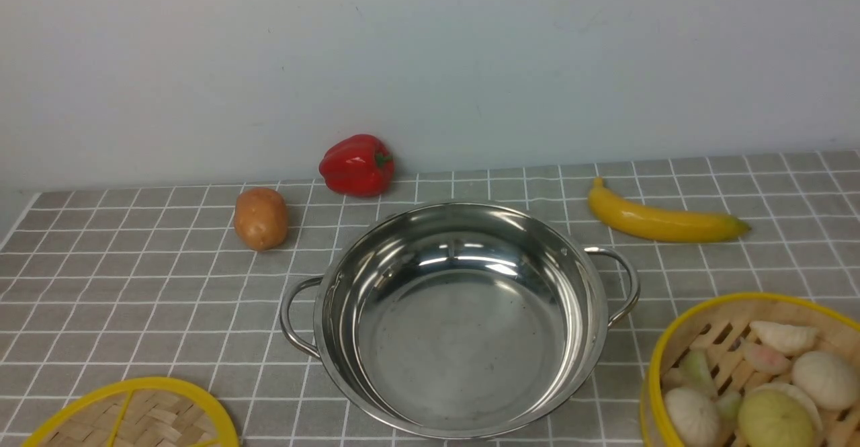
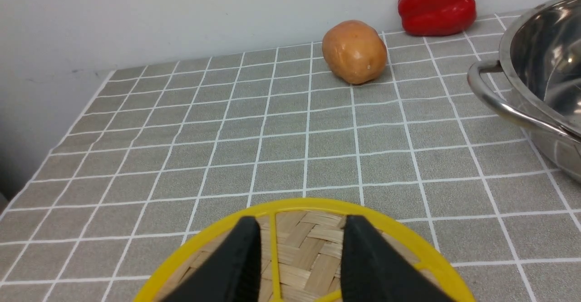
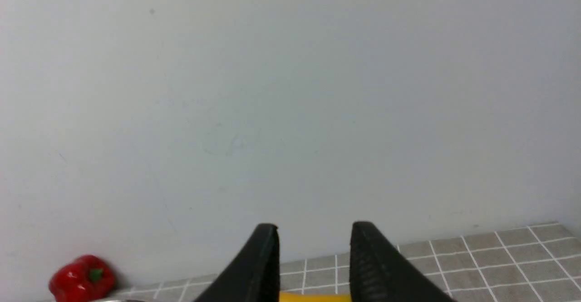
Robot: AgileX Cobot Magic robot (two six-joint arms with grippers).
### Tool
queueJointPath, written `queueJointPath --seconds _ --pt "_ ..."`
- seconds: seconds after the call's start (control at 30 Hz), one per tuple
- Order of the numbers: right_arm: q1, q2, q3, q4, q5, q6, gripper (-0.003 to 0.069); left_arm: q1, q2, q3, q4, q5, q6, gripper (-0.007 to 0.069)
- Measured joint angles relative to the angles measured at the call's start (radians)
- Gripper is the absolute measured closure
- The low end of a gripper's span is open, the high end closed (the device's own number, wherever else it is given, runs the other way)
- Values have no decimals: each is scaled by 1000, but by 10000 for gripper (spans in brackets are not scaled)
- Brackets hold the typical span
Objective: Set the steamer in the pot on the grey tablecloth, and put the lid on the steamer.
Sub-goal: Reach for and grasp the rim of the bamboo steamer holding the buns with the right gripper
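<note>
Directly below the left tool (jaws parted) lies the lid.

Glossy steel pot, woven bamboo lid

The left gripper shows as two matte black jaws. Each is a smooth wedge, broad toward the wrist and narrowing to a blunt, rounded tip, with flat inner faces and a faint sheen along the edges. The right gripper has the same pair of black tapering jaws with squared-off, slightly rounded tips, and on the inner face of one of them a fine pattern of close ridges can be made out just below the tip, while its partner looks plain and dark.
</note>
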Motion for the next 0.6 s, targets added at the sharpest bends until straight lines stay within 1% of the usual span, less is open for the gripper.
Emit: queueJointPath --seconds 0.07,0.1,0.13,0.23,0.33,0.5,0.53,0.6 --pt "0 0 -50 21 56 1 419 0 0 0 0 0 0 382" --pt "0 -2 -103 67 114 1 419 0 0 0 0 0 0 382" --pt "0 -2 -127 89 132 1 419 0 0 0 0 0 0 382" --pt "0 -2 -158 151 151 1 419 0 0 0 0 0 0 382" --pt "0 -2 -165 179 176 1 419 0 0 0 0 0 0 382" --pt "9 24 -210 194 432 -20 419 0 0 0 0 0 0 382" --pt "11 63 -233 194 542 -41 419 0 0 0 0 0 0 382" --pt "11 136 -267 172 678 -71 419 0 0 0 0 0 0 382"
